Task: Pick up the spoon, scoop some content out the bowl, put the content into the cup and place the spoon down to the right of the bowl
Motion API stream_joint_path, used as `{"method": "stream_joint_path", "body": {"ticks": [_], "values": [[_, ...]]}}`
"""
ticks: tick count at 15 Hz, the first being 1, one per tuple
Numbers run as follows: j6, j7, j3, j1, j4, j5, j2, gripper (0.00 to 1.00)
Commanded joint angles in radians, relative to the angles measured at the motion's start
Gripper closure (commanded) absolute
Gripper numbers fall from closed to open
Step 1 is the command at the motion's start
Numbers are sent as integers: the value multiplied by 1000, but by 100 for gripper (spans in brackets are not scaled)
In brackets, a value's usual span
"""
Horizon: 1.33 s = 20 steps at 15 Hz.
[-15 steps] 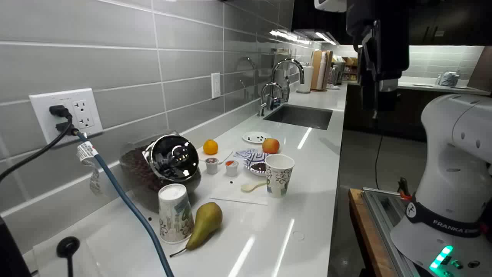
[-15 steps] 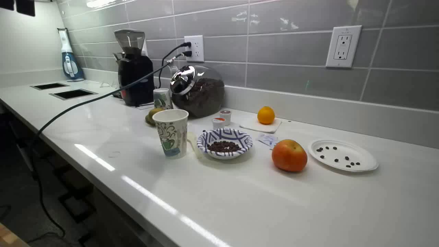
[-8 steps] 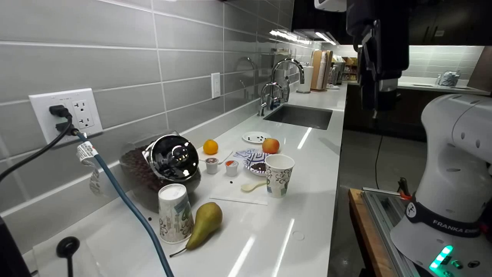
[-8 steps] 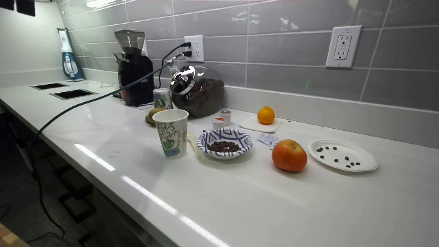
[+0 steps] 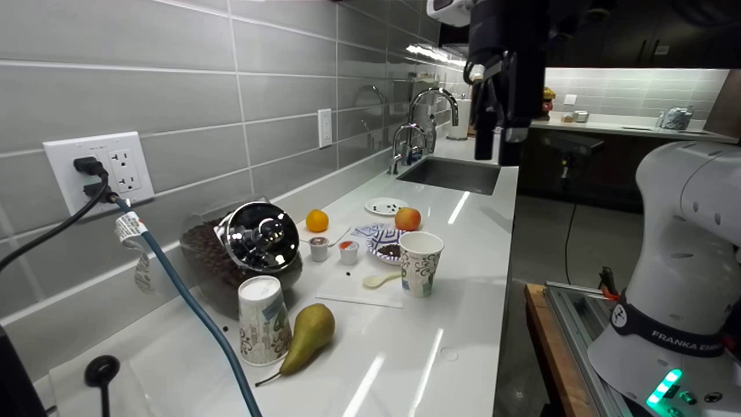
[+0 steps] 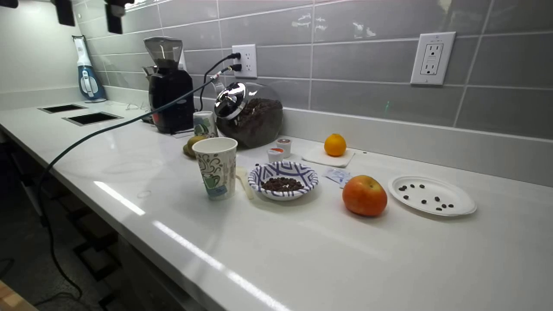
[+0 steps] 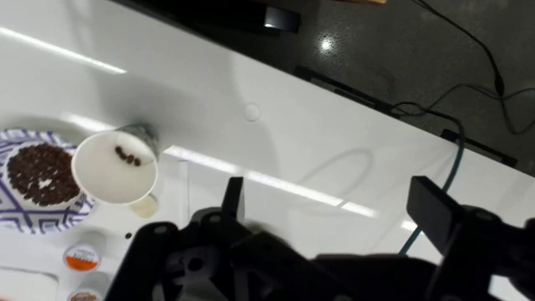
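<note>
The bowl (image 5: 379, 243) is a white paper bowl with a blue pattern, holding dark beans; it also shows in an exterior view (image 6: 298, 170) and the wrist view (image 7: 26, 213). The upright patterned paper cup (image 5: 419, 269) stands beside it, also in an exterior view (image 6: 216, 177); in the wrist view the cup (image 7: 108, 175) has several beans inside. A pale spoon (image 5: 377, 281) lies between cup and bowl, partly hidden; it shows in an exterior view (image 6: 245, 183) and the wrist view (image 7: 145, 207). My gripper (image 7: 327, 179) is open and empty, high above the counter (image 7: 200, 104); its fingers show in both exterior views (image 5: 496, 153) (image 6: 90, 21).
A glass jar (image 5: 211, 266) of beans with a shiny lid, an upside-down cup (image 5: 263, 324) and a pear (image 5: 312, 336) stand nearby. An apple (image 6: 365, 196), a white plate (image 6: 432, 198), an orange (image 6: 335, 145) and small pods (image 5: 348, 253) lie around the bowl. A cable (image 6: 125, 123) crosses the counter.
My gripper has moved left over the counter in one view and right in another, and both fingers now show apart. The objects on the counter have not moved.
</note>
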Motion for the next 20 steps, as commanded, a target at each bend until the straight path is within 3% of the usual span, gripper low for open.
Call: {"method": "stream_joint_path", "body": {"ticks": [1,4,6,9,10,11,17,20], "values": [[140,-158,-26,-25,67,-170,161,0],[351,-259,-66,-30,62,-268,251,0],[531,-321,-115,-24,34,-233,302,0],[708,-407,-182,-8,-6,-127,409,0],[688,-426,-196,2,-9,-73,446,0],[653,-378,-160,-30,-4,-145,383,0],[681,-410,-171,-26,-9,-94,455,0],[664,-402,-165,-50,2,-152,503,0]]}}
